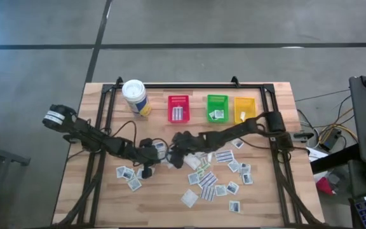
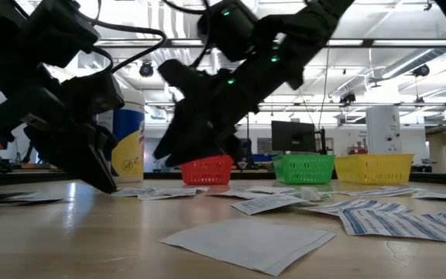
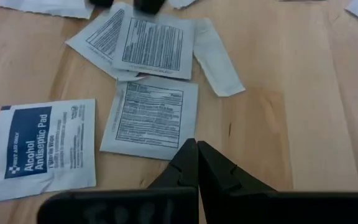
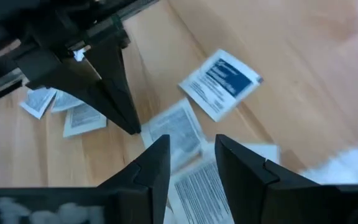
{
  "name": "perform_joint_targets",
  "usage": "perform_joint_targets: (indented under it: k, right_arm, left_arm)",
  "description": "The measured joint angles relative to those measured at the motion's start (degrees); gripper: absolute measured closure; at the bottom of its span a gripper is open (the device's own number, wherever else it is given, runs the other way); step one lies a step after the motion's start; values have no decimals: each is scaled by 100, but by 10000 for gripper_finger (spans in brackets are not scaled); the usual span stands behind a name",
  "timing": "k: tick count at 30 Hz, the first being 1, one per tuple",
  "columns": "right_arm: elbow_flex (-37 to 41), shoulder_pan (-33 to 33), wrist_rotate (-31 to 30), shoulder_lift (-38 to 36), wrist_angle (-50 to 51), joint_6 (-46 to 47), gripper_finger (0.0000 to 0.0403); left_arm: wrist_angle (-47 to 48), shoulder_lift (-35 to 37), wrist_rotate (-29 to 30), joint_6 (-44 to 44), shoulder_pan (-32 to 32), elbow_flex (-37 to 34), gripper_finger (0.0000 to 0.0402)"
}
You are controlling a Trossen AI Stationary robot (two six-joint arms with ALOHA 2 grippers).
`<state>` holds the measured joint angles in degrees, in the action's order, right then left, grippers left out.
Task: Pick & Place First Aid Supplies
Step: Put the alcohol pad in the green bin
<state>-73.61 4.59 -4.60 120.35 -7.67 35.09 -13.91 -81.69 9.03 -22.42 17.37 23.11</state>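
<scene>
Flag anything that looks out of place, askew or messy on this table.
Many white packets lie scattered at odd angles over the near half of the wooden table, some overlapping. The red bin, green bin and yellow bin stand in a tidy row. Nothing looks damaged.

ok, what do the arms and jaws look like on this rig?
Both arms are black, jointed links with black cables looped alongside. The left arm has a white-striped band near its base. Left gripper and right gripper each have two tapered, wedge-shaped black jaws. Green indicator lights show on one arm in the low view.
</scene>
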Motion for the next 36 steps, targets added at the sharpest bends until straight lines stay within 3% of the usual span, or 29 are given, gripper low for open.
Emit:
perform_joint_targets:
  k: [7,19,36]
  right_arm:
    - [-563,-56,208,359,436,-126,269]
    - [-546,-187,232,501,314,118,268]
    - [-585,-222,886,814,-26,862,271]
  left_arm:
    - [-20,-44,33,-1,0,-31,401]
    - [-119,-58,44,-25,0,-105,401]
    - [-508,-61,65,-160,0,-362,401]
